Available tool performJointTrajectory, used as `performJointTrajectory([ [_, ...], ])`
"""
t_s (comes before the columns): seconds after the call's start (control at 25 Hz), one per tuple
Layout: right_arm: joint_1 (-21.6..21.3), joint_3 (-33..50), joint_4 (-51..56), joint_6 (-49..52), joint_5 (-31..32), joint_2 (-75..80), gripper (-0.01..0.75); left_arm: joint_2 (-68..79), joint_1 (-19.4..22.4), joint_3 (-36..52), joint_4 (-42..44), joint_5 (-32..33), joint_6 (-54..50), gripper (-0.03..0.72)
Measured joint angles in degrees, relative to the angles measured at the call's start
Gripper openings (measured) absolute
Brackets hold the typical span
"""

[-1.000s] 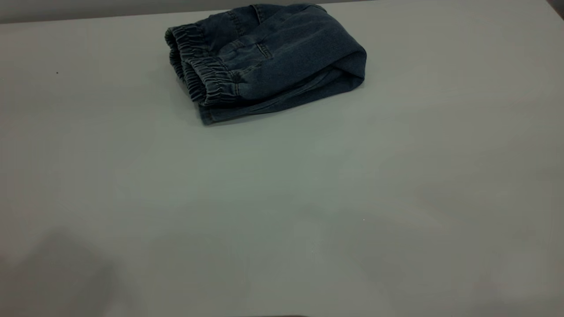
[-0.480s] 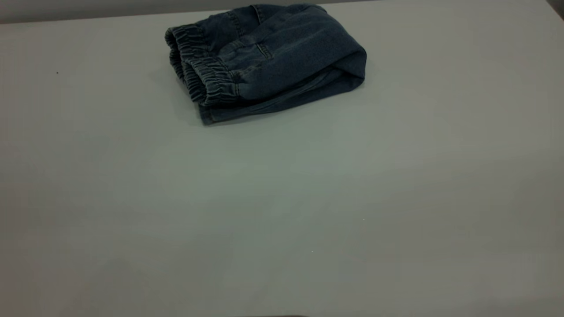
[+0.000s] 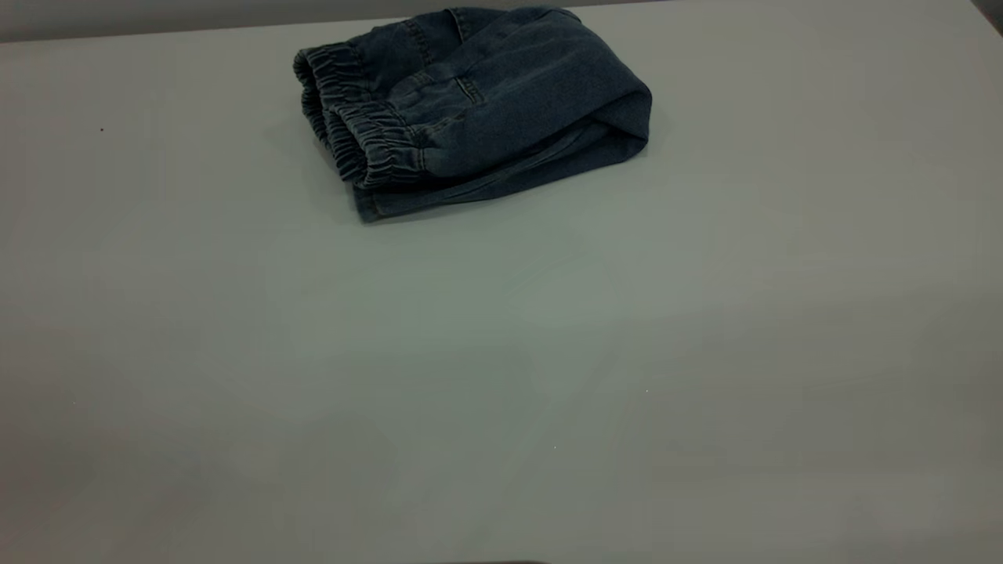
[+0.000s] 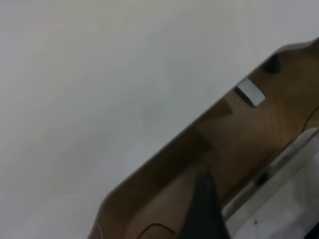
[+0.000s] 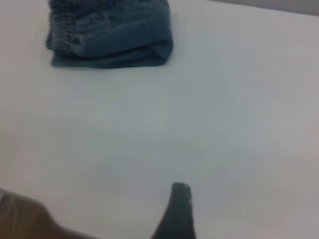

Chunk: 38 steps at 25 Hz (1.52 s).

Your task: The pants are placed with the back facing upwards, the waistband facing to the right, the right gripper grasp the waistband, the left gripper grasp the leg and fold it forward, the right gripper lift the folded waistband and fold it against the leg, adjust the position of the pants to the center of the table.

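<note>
Pants task, from my end: nearest me, the left gripper [image 4: 204, 209] hangs over the table's near edge and the right gripper [image 5: 177, 211] is held high over bare table [image 3: 501, 376], both well apart from the cloth. Only one dark finger of each shows, so I cannot tell their spread. Beyond, the pants [image 3: 478, 110] lie as a compact bundle near the far edge, waistband [image 3: 356, 125] turned left atop the folded layers. Folds look done; centring, I judge, remains.

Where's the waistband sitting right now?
The gathered elastic denim waistband is at the left end of the folded blue denim pants, near the white-grey table's far edge in the exterior view.
</note>
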Motion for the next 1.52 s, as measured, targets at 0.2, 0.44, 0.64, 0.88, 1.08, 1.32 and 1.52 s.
performJointTrajectory([
  [0.2,0.00,4.49,-5.23,-0.08,-2.45,0.00,0.586,0.00,0.00,0.62,-0.05,-0.24,0.16,0.514],
  [0.44,0.00,4.84,-6.08,0.86,-3.13,0.00,0.586,0.00,0.00,2.36,0.29,-2.26,-1.38,0.514],
  [0.64,0.00,4.84,-6.08,0.87,-3.24,0.00,0.586,0.00,0.00,2.36,0.34,-2.53,-1.88,0.514],
  [0.88,0.00,4.84,-6.13,0.92,-3.24,0.00,0.586,0.00,0.00,2.36,0.45,-2.59,-1.85,0.514],
  [1.08,0.00,4.84,-6.13,0.92,-3.26,0.00,0.586,0.00,1.81,2.36,0.42,-2.59,-1.83,0.514],
  [1.32,0.00,4.84,-6.13,0.92,-3.26,0.00,0.586,-4.83,18.26,2.36,0.16,-2.59,-1.83,0.514],
  [1.52,0.00,4.84,-6.13,0.92,-3.26,0.00,0.586,-12.81,27.43,2.36,0.16,-2.54,-1.83,0.514],
])
